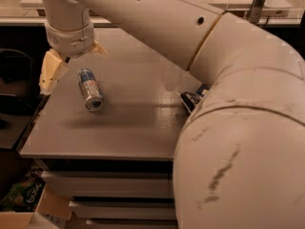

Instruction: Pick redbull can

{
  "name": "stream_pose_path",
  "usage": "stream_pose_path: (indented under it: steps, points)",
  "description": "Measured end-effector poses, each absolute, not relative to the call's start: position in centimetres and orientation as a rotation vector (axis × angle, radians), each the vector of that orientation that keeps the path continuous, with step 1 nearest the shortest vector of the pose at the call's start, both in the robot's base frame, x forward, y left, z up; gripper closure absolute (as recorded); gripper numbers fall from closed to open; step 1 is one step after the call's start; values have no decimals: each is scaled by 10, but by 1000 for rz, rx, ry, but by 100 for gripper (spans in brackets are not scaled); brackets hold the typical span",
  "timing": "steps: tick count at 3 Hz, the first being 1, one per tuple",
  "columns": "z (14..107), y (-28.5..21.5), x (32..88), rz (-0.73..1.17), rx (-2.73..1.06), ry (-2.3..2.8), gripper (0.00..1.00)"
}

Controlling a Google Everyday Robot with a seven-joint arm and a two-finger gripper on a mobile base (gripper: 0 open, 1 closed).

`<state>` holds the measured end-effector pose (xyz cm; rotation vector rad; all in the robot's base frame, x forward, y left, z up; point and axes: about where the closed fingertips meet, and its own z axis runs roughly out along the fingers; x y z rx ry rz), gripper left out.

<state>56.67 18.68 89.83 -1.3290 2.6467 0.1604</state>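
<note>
The sideways slim blue-silver metal can (90,88) could be rolled away if clipped by the spread-open, empty gripper (75,61) just behind it.

There was one redbull can (90,88) on the one worktop (133,125). One gripper (72,67) hung just behind and left of that can. One dark chip bag (192,98) showed right of the can, mostly hidden by one arm (238,80).

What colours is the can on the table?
Blue and silver can, camera view; hand hovers by its far end.
</note>
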Motion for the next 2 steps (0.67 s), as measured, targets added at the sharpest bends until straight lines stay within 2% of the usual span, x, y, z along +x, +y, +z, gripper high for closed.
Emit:
stream_pose_path:
  steps: [2]
  points:
    - [859,194,574,185,-1205,2701,0]
